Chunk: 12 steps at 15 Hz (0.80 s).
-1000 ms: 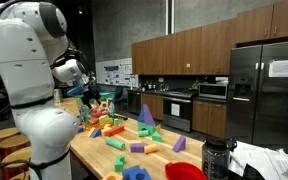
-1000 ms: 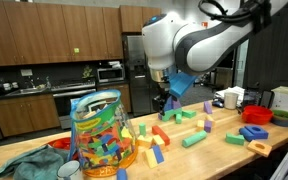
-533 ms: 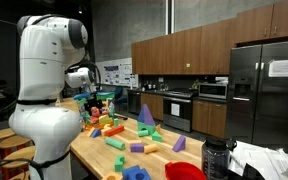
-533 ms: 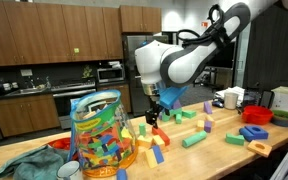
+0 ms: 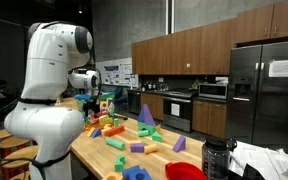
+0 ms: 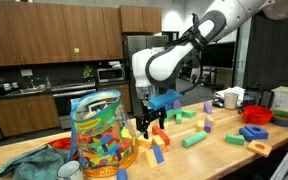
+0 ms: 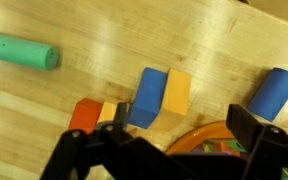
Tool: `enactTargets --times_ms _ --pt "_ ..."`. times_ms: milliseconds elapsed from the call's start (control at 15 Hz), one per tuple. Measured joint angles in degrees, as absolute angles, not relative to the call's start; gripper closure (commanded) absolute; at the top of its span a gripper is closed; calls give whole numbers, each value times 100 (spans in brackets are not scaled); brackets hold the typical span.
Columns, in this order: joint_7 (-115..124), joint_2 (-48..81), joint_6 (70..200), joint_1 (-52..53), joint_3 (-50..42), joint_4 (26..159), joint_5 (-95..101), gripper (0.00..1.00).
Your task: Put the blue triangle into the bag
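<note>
The wooden table [image 6: 220, 160] carries the block-filled bag [image 6: 96, 132], which stands close beside the gripper [image 6: 149, 124]. The gripper hangs low over the loose blocks. In the wrist view its fingers [image 7: 256, 140] are spread wide with nothing between them, touching nothing I can make out. The blue triangle [image 7: 149, 98] lies on the wood just ahead of the gripper [image 7: 159, 150], slightly off centre. Its long axis runs roughly crosswise to the line between the fingers, which I judge suits a straight descent. A tan block [image 7: 176, 92] touches its side and could get caught in the pinch
</note>
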<state>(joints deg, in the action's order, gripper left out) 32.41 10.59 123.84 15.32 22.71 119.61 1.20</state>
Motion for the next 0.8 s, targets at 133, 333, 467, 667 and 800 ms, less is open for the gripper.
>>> enactTargets --times_ms 133,333,467,667,800 --pt "3225 1118 12583 1604 2130 11955 -153 0" --pt "3217 1238 12981 1670 1958 11989 -293 0" --pt "3221 1325 13254 1723 1859 12010 -293 0" --pt "3222 1402 13582 1813 1729 12051 -248 0" --pt "3228 1411 13648 1889 1633 12070 -129 0"
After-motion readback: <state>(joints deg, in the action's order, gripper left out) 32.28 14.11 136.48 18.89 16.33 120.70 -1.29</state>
